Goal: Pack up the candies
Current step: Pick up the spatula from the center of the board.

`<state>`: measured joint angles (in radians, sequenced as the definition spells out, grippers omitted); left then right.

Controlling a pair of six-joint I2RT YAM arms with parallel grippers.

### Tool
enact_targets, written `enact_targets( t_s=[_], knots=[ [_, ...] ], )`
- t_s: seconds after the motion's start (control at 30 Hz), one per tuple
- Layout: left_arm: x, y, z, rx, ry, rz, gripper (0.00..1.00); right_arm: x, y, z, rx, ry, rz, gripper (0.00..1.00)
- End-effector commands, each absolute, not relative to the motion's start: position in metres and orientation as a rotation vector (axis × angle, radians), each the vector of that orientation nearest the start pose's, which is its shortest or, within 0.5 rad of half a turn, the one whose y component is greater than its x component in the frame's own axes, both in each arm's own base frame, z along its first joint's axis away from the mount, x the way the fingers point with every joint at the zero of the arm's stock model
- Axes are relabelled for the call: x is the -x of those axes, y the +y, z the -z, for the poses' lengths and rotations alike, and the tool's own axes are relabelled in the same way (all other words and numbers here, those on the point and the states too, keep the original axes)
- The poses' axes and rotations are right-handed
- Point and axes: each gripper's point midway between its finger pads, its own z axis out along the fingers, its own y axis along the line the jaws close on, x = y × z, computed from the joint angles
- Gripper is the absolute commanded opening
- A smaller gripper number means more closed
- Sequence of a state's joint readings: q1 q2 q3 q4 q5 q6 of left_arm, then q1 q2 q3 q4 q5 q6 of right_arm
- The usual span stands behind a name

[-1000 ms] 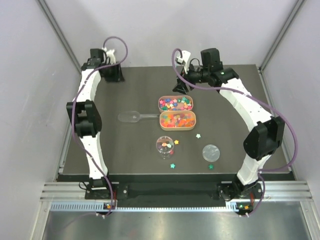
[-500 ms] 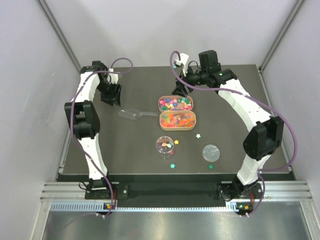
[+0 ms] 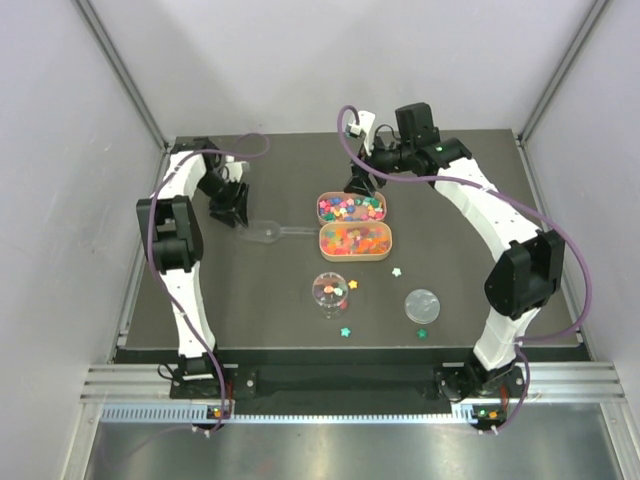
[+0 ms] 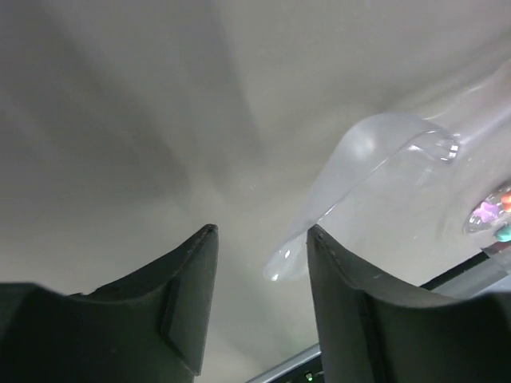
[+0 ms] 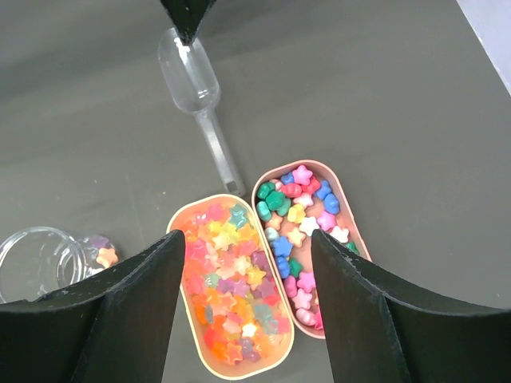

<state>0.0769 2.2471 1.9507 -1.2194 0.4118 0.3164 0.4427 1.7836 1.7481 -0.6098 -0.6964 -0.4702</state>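
Left claw (image 4: 259,231), open and empty, sits beside the scoop (image 4: 363,155), not around it; closing now would miss. Right claw (image 5: 247,239): open, empty.

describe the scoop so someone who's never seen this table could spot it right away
On the dark table, find the two oval candy trays in the middle. Just left of them lies the scoop, its thin handle pointing at the trays and its bowl near the left pincer. It is the only long, clear, handled piece; the clear jar and lid nearby are round.
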Motion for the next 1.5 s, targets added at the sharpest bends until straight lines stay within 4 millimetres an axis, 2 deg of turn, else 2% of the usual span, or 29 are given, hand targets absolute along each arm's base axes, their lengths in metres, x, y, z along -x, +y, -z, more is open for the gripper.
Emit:
enact_targets(
  t_s=[0.0,0.07,0.1,0.17,0.23,0.3,0.37,0.47,0.5,0.57,0.7,0.8,0.83,0.87,0.9,0.93,0.97,1.0,1.17,1.3,1.33,1.43,1.47],
  knots=[
    [-0.421,-0.032,-0.06,-0.355,2.912,0.658,0.5,-0.382,0.298,-0.266,1.295,1.683,-0.764,0.64],
    [-0.42,-0.033,-0.059,-0.371,2.915,0.665,0.44,-0.383,0.298,-0.267,1.292,1.683,-0.76,0.64],
    [-0.419,-0.033,-0.058,-0.374,2.915,0.673,0.34,-0.384,0.298,-0.266,1.291,1.684,-0.757,0.64],
    [-0.418,-0.037,-0.058,-0.388,2.903,0.714,0.19,-0.384,0.298,-0.264,1.292,1.687,-0.758,0.64],
    [-0.416,-0.051,-0.064,-0.398,2.871,0.852,0.0,-0.385,0.299,-0.262,1.293,1.691,-0.757,0.64],
    [-0.412,-0.06,-0.064,-0.409,2.859,0.968,0.0,-0.385,0.298,-0.259,1.295,1.699,-0.759,0.64],
    [-0.408,-0.068,-0.079,-0.412,2.815,1.103,0.0,-0.386,0.296,-0.255,1.306,1.706,-0.749,0.63],
    [-0.418,-0.055,-0.095,-0.341,2.719,1.161,0.0,-0.387,0.291,-0.251,1.313,1.719,-0.732,0.61],
    [-0.422,-0.042,-0.102,-0.298,2.682,1.172,0.0,-0.387,0.291,-0.252,1.315,1.714,-0.73,0.61],
    [-0.424,-0.032,-0.115,-0.272,2.62,1.228,0.0,-0.389,0.291,-0.254,1.323,1.708,-0.723,0.6],
    [-0.429,0.011,-0.124,-0.22,2.593,1.168,0.0,-0.399,0.296,-0.256,1.31,1.714,-0.732,0.6],
    [-0.427,0.021,-0.134,-0.231,2.515,1.191,0.0,-0.41,0.302,-0.254,1.295,1.738,-0.744,0.6],
    [-0.423,0.02,-0.13,-0.264,2.508,1.199,0.0,-0.413,0.304,-0.254,1.3,1.74,-0.747,0.6],
    [-0.42,0.016,-0.133,-0.278,2.493,1.213,0.0,-0.415,0.305,-0.267,1.311,1.724,-0.744,0.61],
    [-0.419,0.011,-0.135,-0.292,2.468,1.241,0.0,-0.42,0.31,-0.256,1.358,1.712,-0.762,0.62],
    [-0.415,0.002,-0.138,-0.307,2.405,1.311,0.0,-0.417,0.31,-0.255,1.387,1.719,-0.776,0.63],
    [-0.413,-0.003,-0.149,-0.324,2.361,1.325,0.0,-0.421,0.314,-0.274,1.411,1.648,-0.763,0.63],
    [-0.412,-0.009,-0.152,-0.335,2.342,1.348,0.0,-0.423,0.318,-0.268,1.461,1.607,-0.768,0.66],
    [-0.403,-0.035,-0.172,-0.398,2.244,1.419,0.0,-0.428,0.328,-0.282,1.515,1.458,-0.768,0.7],
    [-0.401,-0.06,-0.185,-0.438,2.196,1.483,0.0,-0.42,0.338,-0.275,1.558,1.415,-0.827,0.73],
    [-0.401,-0.065,-0.187,-0.459,2.194,1.482,0.0,-0.412,0.34,-0.269,1.587,1.419,-0.846,0.73],
    [-0.399,-0.092,-0.195,-0.585,2.173,1.474,0.0,-0.407,0.341,-0.259,1.655,1.383,-0.814,0.74],
    [-0.396,-0.106,-0.196,-0.643,2.176,1.475,0.0,-0.407,0.34,-0.257,1.662,1.38,-0.807,0.74]
  ],
)
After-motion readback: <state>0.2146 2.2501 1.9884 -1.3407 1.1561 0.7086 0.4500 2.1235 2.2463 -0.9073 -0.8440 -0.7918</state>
